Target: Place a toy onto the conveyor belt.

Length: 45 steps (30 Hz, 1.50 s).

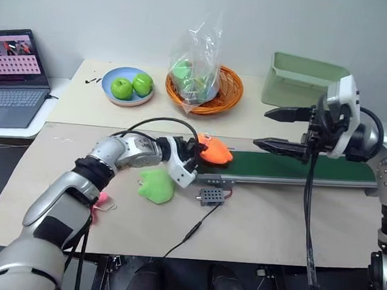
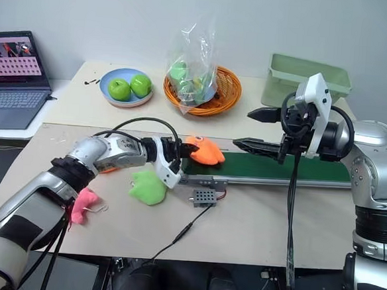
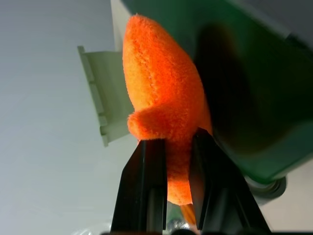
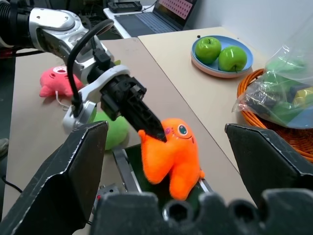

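Observation:
The toy (image 1: 213,150) is a bright-orange fuzzy plush; the right wrist view shows an eye and a smile on it (image 4: 171,152). My left gripper (image 1: 194,152) is shut on its edge, both black fingers (image 3: 146,186) pinching the fuzz. It hangs at the left end of the conveyor belt (image 1: 291,168), a long dark-green strip in a grey frame, with its lower part down at the belt surface. My right gripper (image 1: 261,128) hovers open above the belt's middle, pointing left toward the toy, with nothing between its fingers.
A green plush (image 1: 156,185) and a small grey box (image 1: 213,197) with a cable lie in front of the belt. A pink plush (image 2: 83,204) sits near the left table edge. Behind stand a blue plate of apples (image 1: 128,87), an orange basket (image 1: 204,86), a green bin (image 1: 304,80) and a laptop (image 1: 12,79).

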### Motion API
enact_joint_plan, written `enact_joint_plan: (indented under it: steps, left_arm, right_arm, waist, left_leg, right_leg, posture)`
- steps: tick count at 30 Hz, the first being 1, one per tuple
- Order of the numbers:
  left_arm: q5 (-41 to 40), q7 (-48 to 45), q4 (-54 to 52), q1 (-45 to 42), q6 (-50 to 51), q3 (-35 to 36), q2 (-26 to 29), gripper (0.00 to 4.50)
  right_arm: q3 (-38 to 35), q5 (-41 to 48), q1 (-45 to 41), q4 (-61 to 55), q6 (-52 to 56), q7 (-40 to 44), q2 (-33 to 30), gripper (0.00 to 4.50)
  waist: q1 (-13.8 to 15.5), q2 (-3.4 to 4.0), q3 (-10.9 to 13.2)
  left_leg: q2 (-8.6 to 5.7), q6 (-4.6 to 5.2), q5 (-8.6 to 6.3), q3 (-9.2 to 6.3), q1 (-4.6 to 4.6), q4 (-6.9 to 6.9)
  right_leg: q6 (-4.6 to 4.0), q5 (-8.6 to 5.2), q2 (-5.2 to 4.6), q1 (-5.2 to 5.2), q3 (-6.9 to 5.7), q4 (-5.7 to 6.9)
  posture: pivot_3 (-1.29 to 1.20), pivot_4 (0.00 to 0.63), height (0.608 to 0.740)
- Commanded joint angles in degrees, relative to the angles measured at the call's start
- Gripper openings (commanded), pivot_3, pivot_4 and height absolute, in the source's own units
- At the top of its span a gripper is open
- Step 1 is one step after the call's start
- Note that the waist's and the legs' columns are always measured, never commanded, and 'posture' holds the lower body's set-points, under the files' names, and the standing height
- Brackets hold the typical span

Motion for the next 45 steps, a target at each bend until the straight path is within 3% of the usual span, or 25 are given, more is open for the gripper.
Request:
enact_joint_plan:
  steps: [1, 2, 8, 11, 13, 18, 23, 26, 32, 34, 40, 45]
  left_arm:
    - [-0.4, 0.5, 1.2, -1.1, -0.8, 0.2, -0.4, 0.67]
    - [0.2, 0.9, 2.1, -1.2, -0.8, -0.1, -0.5, 0.67]
    - [-2.4, -1.8, 3.3, -0.4, -1.8, 0.8, 0.4, 2.68]
    - [-11.1, -9.1, 1.7, 1.9, -1.5, 3.5, 0.9, 3.84]
    - [-22.0, -18.6, -2.1, 5.0, 2.3, 6.5, 1.0, 4.48]
    - [-43.7, -37.9, -16.3, 10.3, 22.8, 14.7, 1.8, 4.48]
    - [-71.6, -52.9, -36.0, 15.4, 63.9, 24.3, 5.5, 4.48]
    - [-74.4, -53.6, -40.5, 17.8, 67.8, 28.2, 7.9, 4.48]
    - [-73.4, -49.2, -39.9, 24.4, 67.9, 34.9, 9.9, 4.48]
    - [-76.4, -49.5, -41.7, 25.5, 72.7, 37.3, 11.0, 4.48]
    - [-84.2, -46.2, -48.8, 25.4, 82.0, 44.6, 11.0, 4.48]
    - [-87.2, -43.7, -52.1, 23.7, 85.3, 45.7, 10.1, 4.48]
  right_arm:
    - [-1.5, 0.2, -0.9, -0.5, -1.2, -0.2, -1.0, 4.5]
    - [-1.4, 0.0, -1.2, -0.1, -1.4, -0.2, -1.0, 4.5]
    - [-0.8, -0.7, -2.1, 1.3, -2.2, 0.3, -1.0, 4.5]
    - [-0.6, -0.9, -2.3, 1.9, -2.7, 0.8, -1.1, 4.5]
    - [-0.3, -1.1, -2.5, 2.4, -3.1, 1.1, -1.2, 4.5]
    - [0.2, -1.8, -3.4, 4.5, -4.2, 2.2, -1.5, 4.5]
    - [0.8, -3.4, -4.0, 7.1, -5.8, 3.9, -2.4, 4.5]
    - [0.4, -3.6, -4.0, 7.9, -6.1, 4.2, -2.5, 4.5]
    - [-0.5, -2.5, -4.8, 8.2, -6.3, 4.9, -1.7, 4.5]
    - [-0.3, -2.7, -4.6, 9.1, -6.5, 5.5, -1.5, 4.5]
    - [0.9, -3.2, -5.8, 10.8, -7.4, 6.8, -0.4, 4.5]
    - [1.7, -3.9, -8.2, 12.7, -7.9, 7.2, 0.7, 4.5]
  waist:
    - [0.0, 0.0, 0.0]
    - [0.0, 0.0, 0.0]
    - [-0.1, 0.0, 0.0]
    - [-0.1, 0.0, 0.0]
    - [-0.4, 0.01, 0.0]
    - [-0.8, 0.01, 0.0]
    - [-1.0, 0.02, 0.0]
    - [-1.3, 0.03, 0.0]
    - [-1.2, 0.03, 0.0]
    - [-1.1, 0.03, 0.0]
    - [-0.9, 0.03, 0.0]
    - [-0.9, 0.03, 0.0]
  left_leg:
    - [0.0, 0.0, 0.0, 0.0, 0.0, 0.0]
    - [0.0, 0.0, 0.0, 0.0, 0.02, 0.0]
    - [0.0, 0.0, 0.0, 0.0, 0.03, 0.0]
    - [0.0, 0.0, 0.0, 0.0, 0.02, 0.01]
    - [0.02, 0.01, -0.01, 0.01, 0.04, 0.0]
    - [0.05, 0.02, -0.01, 0.02, 0.05, 0.04]
    - [0.07, 0.03, -0.02, -0.03, 0.05, 0.05]
    - [0.08, 0.06, -0.03, -0.04, 0.12, 0.04]
    - [0.07, 0.05, -0.03, -0.01, 0.28, 0.04]
    - [0.07, 0.05, -0.03, -0.01, 0.26, 0.04]
    - [0.06, 0.06, -0.03, -0.02, 0.2, 0.04]
    - [0.06, 0.05, -0.03, -0.03, 0.25, 0.04]
  right_leg:
    - [0.0, 0.0, 0.0, 0.0, 0.0, 0.0]
    - [0.0, 0.0, 0.0, 0.0, 0.0, 0.02]
    - [0.0, 0.0, 0.0, 0.0, 0.01, 0.04]
    - [0.0, 0.0, 0.0, 0.0, 0.01, 0.02]
    - [0.0, 0.0, 0.0, 0.0, 0.02, 0.03]
    - [0.0, 0.0, 0.01, 0.0, 0.03, 0.08]
    - [0.02, -0.02, 0.03, 0.0, 0.03, 0.09]
    - [0.08, -0.05, 0.05, 0.01, 0.08, 0.09]
    - [0.06, -0.05, 0.06, 0.12, 0.09, 0.09]
    - [0.06, -0.05, 0.05, 0.11, 0.08, 0.11]
    - [0.06, -0.05, 0.02, 0.11, 0.06, 0.08]
    - [0.06, -0.05, 0.04, 0.12, 0.07, 0.09]
  posture:
    - [0.0, 0.15, 0.74]
    - [0.0, 0.15, 0.74]
    - [0.0, 0.15, 0.74]
    - [0.0, 0.15, 0.74]
    - [0.0, 0.15, 0.74]
    - [0.0, 0.15, 0.74]
    - [0.0, 0.15, 0.74]
    - [0.0, 0.15, 0.74]
    - [0.0, 0.15, 0.74]
    - [0.0, 0.15, 0.74]
    - [0.0, 0.15, 0.74]
    - [0.0, 0.15, 0.74]
